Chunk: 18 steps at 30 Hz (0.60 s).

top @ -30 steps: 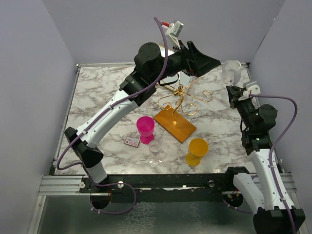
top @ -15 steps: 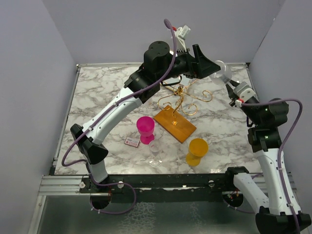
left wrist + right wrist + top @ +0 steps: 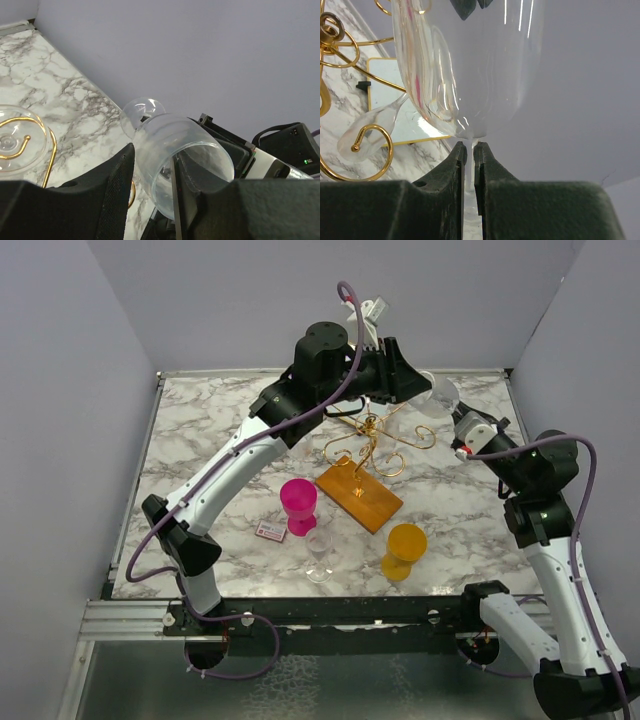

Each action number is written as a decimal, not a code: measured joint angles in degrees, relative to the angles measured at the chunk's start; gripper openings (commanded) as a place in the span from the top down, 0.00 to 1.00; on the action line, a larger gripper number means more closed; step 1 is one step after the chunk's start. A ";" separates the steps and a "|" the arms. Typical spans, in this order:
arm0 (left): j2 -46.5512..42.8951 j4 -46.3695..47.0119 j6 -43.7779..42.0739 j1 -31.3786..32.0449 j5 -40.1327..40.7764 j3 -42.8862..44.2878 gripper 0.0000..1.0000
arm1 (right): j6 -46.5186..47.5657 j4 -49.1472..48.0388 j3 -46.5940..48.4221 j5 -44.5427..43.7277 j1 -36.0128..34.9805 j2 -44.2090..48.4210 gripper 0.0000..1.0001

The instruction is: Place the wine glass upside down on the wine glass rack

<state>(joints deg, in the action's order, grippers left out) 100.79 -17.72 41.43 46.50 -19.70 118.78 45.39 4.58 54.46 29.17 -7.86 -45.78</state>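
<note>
**A:** Any writing you can read?

**B:** Only a small pink-and-white card (image 3: 270, 531), lying on the marble table (image 3: 200, 430) just beside the pink cup (image 3: 298, 500). Its print is too small to make out.

**A:** And the jaws?

**B:** The right gripper (image 3: 470, 148) has its jaws drawn almost together, pinching the thin stem of the wine glass (image 3: 470, 65) right under the bowl. The left gripper (image 3: 416, 388) reaches in from the opposite side, with its jaws partway in and astride the bowl's rim. In the left wrist view one dark finger (image 3: 114, 192) lies close against the glass wall, and the other shows through the glass. I cannot tell whether they press on the rim or only flank it.

**A:** Where is the glass?

**B:** It is in the air over the far right part of the table, tilted between the two grippers. It is near the outer curls of the wine glass rack (image 3: 372, 443).

**A:** How does it look?

**B:** It is clear and colourless, with a tall tulip-shaped bowl streaked by bright highlights. Gold wire and a smear of pink show through it. The rack is thin gold wire with scrolled arms on a central stem. It stands on an orange-brown wooden base (image 3: 360, 496) that lies at an angle on the marble. An orange cup (image 3: 405, 543) and a small clear glass (image 3: 320, 555) stand nearer the arms' bases.
</note>
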 measured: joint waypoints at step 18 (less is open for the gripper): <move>-0.50 -6.01 -6.12 -1.27 2.78 0.68 1.00 | 4.22 2.93 2.71 -1.01 -1.46 -1.16 0.65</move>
<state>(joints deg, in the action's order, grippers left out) 100.29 -23.73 35.31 45.23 -16.93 119.46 49.60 7.51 57.17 28.16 -9.32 -46.94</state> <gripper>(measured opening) 0.118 0.129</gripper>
